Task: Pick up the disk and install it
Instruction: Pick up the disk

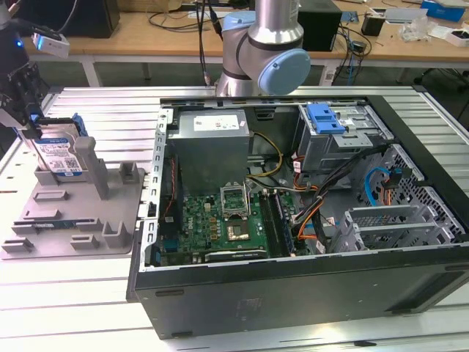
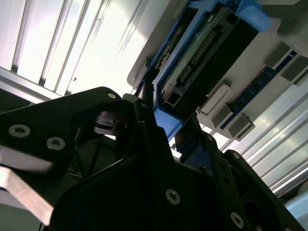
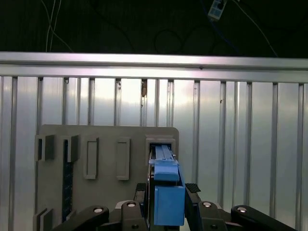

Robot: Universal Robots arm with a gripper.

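The disk [image 1: 62,152] stands on edge in a slot of the grey fixture [image 1: 73,216] at the exterior view's left, its white-and-blue label facing the camera. My gripper [image 1: 33,126] reaches down onto the disk's upper end. In the first wrist view the disk's blue rail [image 3: 168,197] sits between the black fingers [image 3: 143,192], which press against both sides of it. The second wrist view shows the same grip [image 2: 166,120] on the blue rail, with the disk's connector edge [image 2: 202,48] beyond. The disk is still seated in the fixture [image 3: 106,139].
An open computer case [image 1: 293,282] lies to the exterior view's right of the fixture, with its motherboard [image 1: 227,220] exposed. A drive cage with a blue bracket [image 1: 326,117] sits at the case's far corner. The arm's base [image 1: 264,51] stands behind the case. All of it rests on a slatted aluminium table [image 1: 88,293].
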